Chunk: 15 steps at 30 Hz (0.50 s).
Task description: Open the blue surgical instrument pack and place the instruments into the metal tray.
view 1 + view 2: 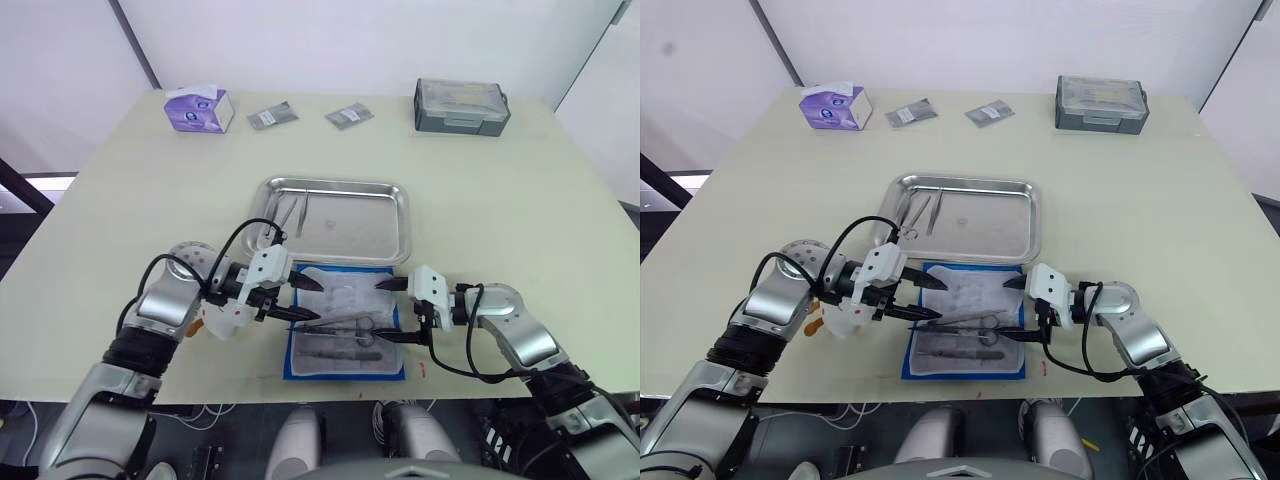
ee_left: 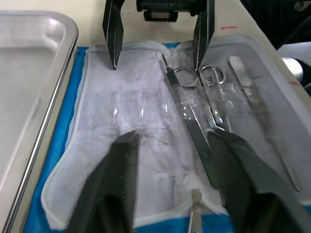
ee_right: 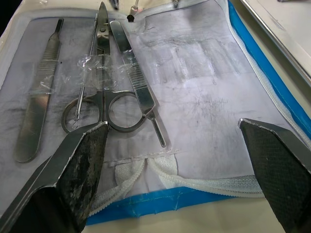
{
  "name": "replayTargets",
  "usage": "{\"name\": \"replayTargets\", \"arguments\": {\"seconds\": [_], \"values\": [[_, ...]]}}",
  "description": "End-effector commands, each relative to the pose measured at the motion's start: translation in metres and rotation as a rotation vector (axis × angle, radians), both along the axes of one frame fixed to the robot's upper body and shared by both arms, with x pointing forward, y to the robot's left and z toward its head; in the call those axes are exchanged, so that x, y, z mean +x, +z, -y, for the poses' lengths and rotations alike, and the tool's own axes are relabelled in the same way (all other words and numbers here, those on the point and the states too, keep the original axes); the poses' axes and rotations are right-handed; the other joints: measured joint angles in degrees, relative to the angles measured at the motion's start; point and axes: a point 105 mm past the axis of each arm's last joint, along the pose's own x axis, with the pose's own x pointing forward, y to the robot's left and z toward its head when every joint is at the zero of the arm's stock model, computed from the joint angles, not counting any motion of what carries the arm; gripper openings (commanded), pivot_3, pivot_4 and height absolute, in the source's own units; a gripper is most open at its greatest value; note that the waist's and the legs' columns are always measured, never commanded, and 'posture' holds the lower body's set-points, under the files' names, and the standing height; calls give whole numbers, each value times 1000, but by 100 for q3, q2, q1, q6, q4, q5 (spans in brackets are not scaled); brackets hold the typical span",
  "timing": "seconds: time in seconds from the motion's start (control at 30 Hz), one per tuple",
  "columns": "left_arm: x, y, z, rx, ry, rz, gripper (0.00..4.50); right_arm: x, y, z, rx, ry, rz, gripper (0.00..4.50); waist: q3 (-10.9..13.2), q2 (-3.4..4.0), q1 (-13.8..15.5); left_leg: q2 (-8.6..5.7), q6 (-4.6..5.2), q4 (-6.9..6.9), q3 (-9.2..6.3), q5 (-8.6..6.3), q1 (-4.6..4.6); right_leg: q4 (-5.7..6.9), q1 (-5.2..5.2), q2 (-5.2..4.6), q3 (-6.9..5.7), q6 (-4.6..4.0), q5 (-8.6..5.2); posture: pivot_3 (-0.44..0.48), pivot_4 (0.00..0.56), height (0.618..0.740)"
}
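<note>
The blue surgical instrument pack (image 1: 345,337) lies unfolded near the table's front edge, its pale lining (image 2: 136,121) facing up. On the lining rest scissors (image 3: 102,97), tweezers (image 3: 136,82) and a flat handle (image 3: 39,107), held under clear tape. My left gripper (image 1: 312,303) is open over the pack's left side, with mostly bare lining between its fingers. My right gripper (image 1: 385,312) is open over the pack's right end, facing the left one. The metal tray (image 1: 380,235) sits just behind the pack, with three thin instruments (image 1: 290,212) in its left part.
At the back edge stand a purple tissue box (image 1: 198,108), two grey foil packets (image 1: 272,116) (image 1: 349,115) and a grey lidded box (image 1: 461,106). The tray's rim (image 2: 58,97) runs close alongside the pack.
</note>
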Motion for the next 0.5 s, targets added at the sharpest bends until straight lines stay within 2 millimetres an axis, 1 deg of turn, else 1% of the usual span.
{"name": "replayTargets", "arguments": {"seconds": [0.03, 0.27, 0.5], "values": [[0, -2, 4, 2, -13, 26, 2433, -27, -69, 26, -199, -68, -274, 4500, 0, 0, 1, 0, 0, 0, 0, 0, 0, 0, 0, 0, -1, 0, 0, 0, 150, 734], [-2, -10, 10, 2, -22, 17, 2433, -27, -69, 25, -198, -69, -273, 4500, -4, -5, 0, 0, 0, 0, -2, 0, 0, 0, 1, -1, -5, -1, 1, 0, 150, 734], [-7, -20, 10, 17, -41, -4, 2433, -28, -70, 27, -199, -72, -276, 4500, -6, -4, 0, 0, 0, 0, -3, 0, 1, 0, 3, -1, -7, -1, 1, 0, 150, 734]]}}
